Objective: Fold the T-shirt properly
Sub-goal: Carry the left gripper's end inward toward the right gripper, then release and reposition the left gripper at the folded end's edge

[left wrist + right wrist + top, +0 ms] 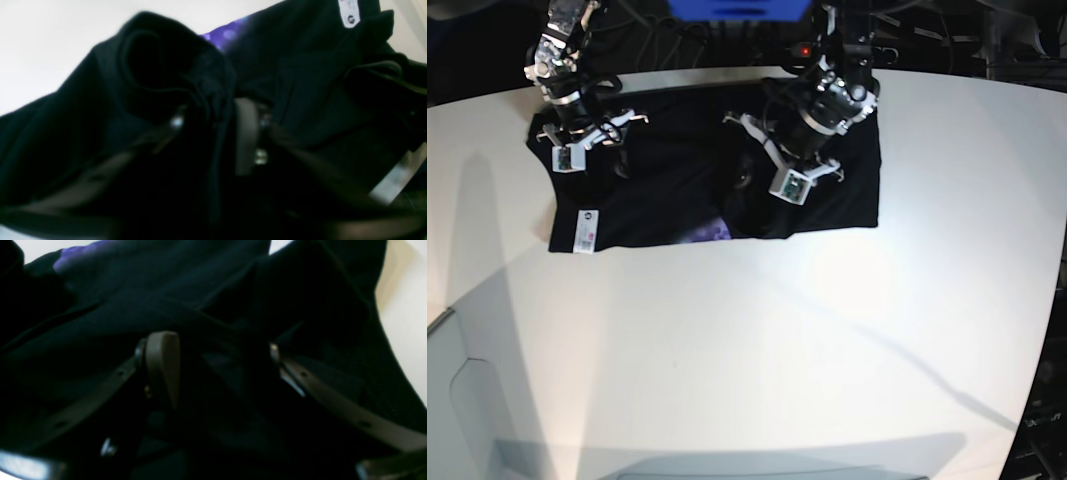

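The black T-shirt (827, 195) lies spread across the far part of the white table, bunched up in its middle. A sliver of its purple print (717, 232) shows at the near hem, and its white tag (585, 228) lies at the near left corner. My left gripper (772, 160) is over the bunched middle. In the left wrist view it (213, 130) is opening around a raised fold of black cloth (150, 66), with the tag (349, 13) beyond. My right gripper (592, 140) is over the shirt's far left corner. Its jaws (220, 363) stand wide apart with cloth between them.
The white table (757, 350) reaches toward the camera in front of the shirt. Dark cables and equipment (947, 40) run behind the far edge. A pale raised edge (457, 400) sits at the near left.
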`<state>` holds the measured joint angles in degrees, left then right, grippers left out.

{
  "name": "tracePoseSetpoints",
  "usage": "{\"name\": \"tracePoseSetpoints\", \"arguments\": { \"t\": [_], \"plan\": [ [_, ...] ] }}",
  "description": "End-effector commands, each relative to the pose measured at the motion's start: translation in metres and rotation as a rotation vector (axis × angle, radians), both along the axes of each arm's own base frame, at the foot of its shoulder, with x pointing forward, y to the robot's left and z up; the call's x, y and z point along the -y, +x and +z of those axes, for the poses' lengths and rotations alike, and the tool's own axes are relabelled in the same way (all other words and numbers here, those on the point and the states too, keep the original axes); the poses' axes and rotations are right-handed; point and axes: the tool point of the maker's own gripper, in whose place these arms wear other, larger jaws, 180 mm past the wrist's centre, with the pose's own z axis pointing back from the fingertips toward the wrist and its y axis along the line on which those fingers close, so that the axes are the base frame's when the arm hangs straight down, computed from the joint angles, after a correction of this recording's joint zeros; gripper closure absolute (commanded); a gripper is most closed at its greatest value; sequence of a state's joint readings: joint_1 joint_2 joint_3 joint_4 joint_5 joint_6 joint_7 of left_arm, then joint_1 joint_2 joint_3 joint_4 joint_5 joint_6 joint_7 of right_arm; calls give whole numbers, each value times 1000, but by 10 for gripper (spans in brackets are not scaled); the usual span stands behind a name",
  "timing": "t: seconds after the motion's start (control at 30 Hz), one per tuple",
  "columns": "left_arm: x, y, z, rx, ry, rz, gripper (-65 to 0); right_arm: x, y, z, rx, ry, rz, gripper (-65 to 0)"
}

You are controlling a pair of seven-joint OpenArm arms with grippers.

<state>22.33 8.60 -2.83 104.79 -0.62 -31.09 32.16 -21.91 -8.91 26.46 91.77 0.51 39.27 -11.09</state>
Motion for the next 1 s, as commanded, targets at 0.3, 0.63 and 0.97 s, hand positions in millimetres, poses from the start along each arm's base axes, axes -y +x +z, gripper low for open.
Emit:
{"name": "tracePoseSetpoints", "arguments": {
  "t": [0.3,0.63,0.97],
  "plan": [
    [8,8,88,199,-249,2,-299,-3,-13,-16,-90,-27,36,-340],
    [-176,21,96,275,-125,401,-298,-3,-13,-15,-88,-27,36,-340],
    [-146,18,56,155,-129,322,-297,-3,-6,-13,-74,-27,36,-340]
  ]
}}
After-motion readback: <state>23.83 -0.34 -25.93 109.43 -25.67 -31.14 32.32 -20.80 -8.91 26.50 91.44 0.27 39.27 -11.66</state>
